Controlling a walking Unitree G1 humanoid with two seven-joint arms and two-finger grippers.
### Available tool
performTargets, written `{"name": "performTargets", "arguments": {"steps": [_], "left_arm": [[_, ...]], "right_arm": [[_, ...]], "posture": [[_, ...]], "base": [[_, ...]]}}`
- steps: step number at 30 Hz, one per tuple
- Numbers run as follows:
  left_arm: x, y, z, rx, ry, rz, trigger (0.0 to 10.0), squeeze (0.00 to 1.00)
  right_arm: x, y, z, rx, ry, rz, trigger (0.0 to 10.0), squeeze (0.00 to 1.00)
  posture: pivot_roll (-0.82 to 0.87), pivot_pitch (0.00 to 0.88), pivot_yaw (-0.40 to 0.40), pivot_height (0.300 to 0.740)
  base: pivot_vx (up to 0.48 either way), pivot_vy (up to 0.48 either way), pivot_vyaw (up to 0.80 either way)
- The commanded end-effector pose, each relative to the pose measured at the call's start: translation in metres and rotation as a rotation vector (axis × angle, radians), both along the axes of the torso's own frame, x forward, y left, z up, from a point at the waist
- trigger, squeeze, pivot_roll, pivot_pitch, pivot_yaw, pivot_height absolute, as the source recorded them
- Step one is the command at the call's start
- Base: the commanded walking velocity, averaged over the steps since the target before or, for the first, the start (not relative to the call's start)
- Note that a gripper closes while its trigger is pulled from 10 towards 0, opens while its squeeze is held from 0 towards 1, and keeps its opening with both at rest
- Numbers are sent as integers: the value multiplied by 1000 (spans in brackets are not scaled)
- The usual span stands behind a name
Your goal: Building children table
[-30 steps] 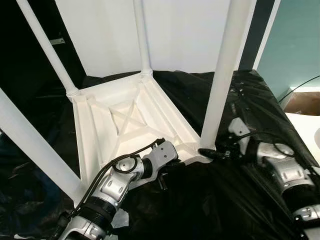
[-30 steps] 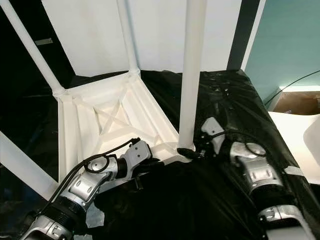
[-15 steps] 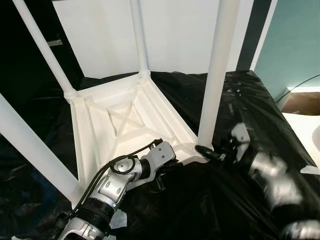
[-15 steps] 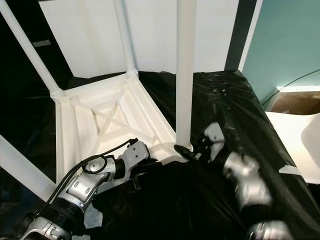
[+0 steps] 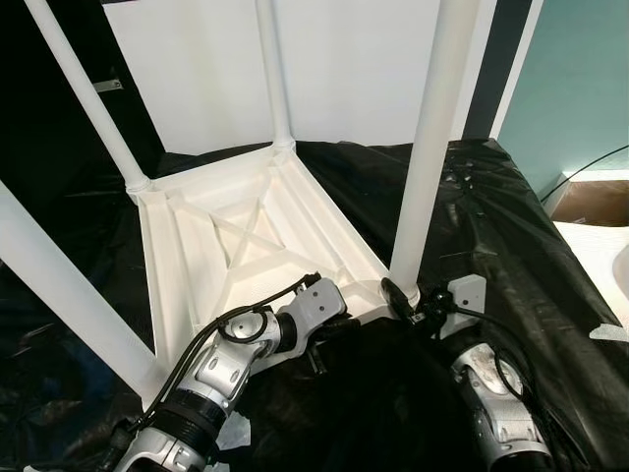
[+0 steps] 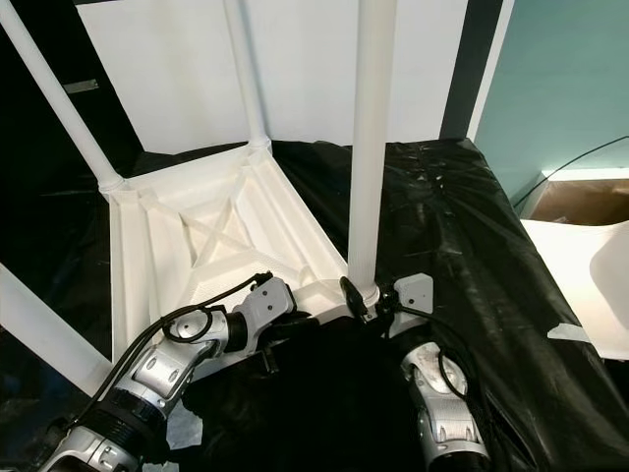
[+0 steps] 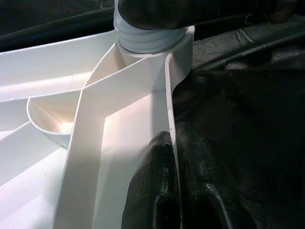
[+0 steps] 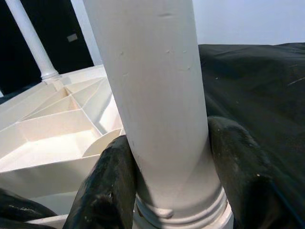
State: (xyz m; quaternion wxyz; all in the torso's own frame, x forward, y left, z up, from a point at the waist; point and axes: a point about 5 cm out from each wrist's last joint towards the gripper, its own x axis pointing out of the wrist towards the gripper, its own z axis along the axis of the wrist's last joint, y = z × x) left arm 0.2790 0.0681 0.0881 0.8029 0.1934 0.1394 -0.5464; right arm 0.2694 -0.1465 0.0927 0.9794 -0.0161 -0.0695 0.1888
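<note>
From the head views, the white children's table [image 5: 246,246] is flipped upside down on a surface covered in black plastic sheet [image 5: 511,226], taking up the left and middle part, with its four legs sticking up; the sheet's right side is bare all the way to its right edge, beyond which there's a teal wall [image 5: 580,79]. The left gripper [image 5: 316,346] is at the table's near edge, wedged up against the frame rim close to the near-right corner. The right gripper [image 6: 360,298] is at that same corner, wrapped around the base of the near-right leg [image 6: 371,147], right where it meets the socket. Left wrist view: the fingers [image 7: 155,191] are pinched on the thin upright rim of the frame [image 7: 169,109], one inside, one outside against the black sheet, with the leg's ribbed collar [image 7: 145,43] just ahead at the corner. Right wrist view: both fingers [image 8: 105,186] are clamped around the thick white leg just above its collar, touching on both sides, and the ribbed underside of the table opens up behind with another leg [image 8: 31,43] at the far corner.
</note>
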Motion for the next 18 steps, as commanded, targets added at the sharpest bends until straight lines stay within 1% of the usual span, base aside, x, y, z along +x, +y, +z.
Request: {"name": "performTargets", "arguments": {"steps": [1, 2, 3, 4, 6, 7, 8, 10, 13, 15, 16, 17, 18], "left_arm": [[-17, 13, -45, 152, 175, 31, 10000, 0], [-17, 13, -45, 151, 175, 32, 10000, 0], [-18, 13, -46, 150, 176, 32, 10000, 0], [-18, 13, -46, 149, 178, 33, 10000, 0], [-18, 13, -47, 150, 179, 33, 10000, 0], [-18, 13, -47, 150, 179, 33, 10000, 0], [-18, 13, -47, 150, 179, 33, 10000, 0], [-17, 12, -46, 149, 179, 32, 10000, 0], [-17, 12, -46, 148, 178, 32, 10000, 0], [-17, 11, -46, 146, 175, 32, 10000, 0], [-17, 11, -46, 146, 175, 32, 10000, 0], [-16, 11, -45, 145, 175, 32, 10000, 0], [-16, 11, -46, 145, 175, 33, 10000, 0]], "right_arm": [[2, 9, -10, -19, 75, 38, 3569, 0], [3, 13, -9, -33, 90, 128, 10000, 1000], [4, 16, -8, -43, 99, 191, 10000, 1000], [7, 18, -5, -83, 96, 275, 10000, 1000], [9, 17, -1, -125, 79, 305, 10000, 1000], [9, 17, -1, -125, 79, 305, 10000, 1000], [17, 12, 5, -178, 77, 366, 10000, 0], [22, 7, 9, -221, 80, 407, 10000, 0], [24, 5, 10, -238, 81, 418, 10000, 0], [30, -5, 15, -313, 96, 502, 10000, 0], [30, -5, 15, -313, 96, 502, 10000, 0], [33, -12, 17, -355, 120, 549, 10000, 0], [36, -21, 20, -377, 165, 602, 10000, 0]], "posture": [[-9, 0, 46, 740], [-13, 0, 48, 740], [-16, 0, 48, 740], [-18, 0, 48, 740], [-21, 0, 48, 740], [-21, 0, 48, 740], [-22, 0, 47, 740], [-23, 0, 47, 740], [-23, 0, 47, 740], [-22, 0, 44, 740], [-22, 0, 44, 740], [-21, 0, 45, 740], [-19, 0, 45, 740]], "base": [[0, 0, 0], [0, 0, 0], [0, 0, 0], [0, 0, 0], [0, 0, 0], [0, 0, 0], [0, 0, 0], [0, 0, 0], [0, 0, 0], [0, 0, 0], [0, 0, 0], [0, 0, 0], [0, 0, 0]]}}
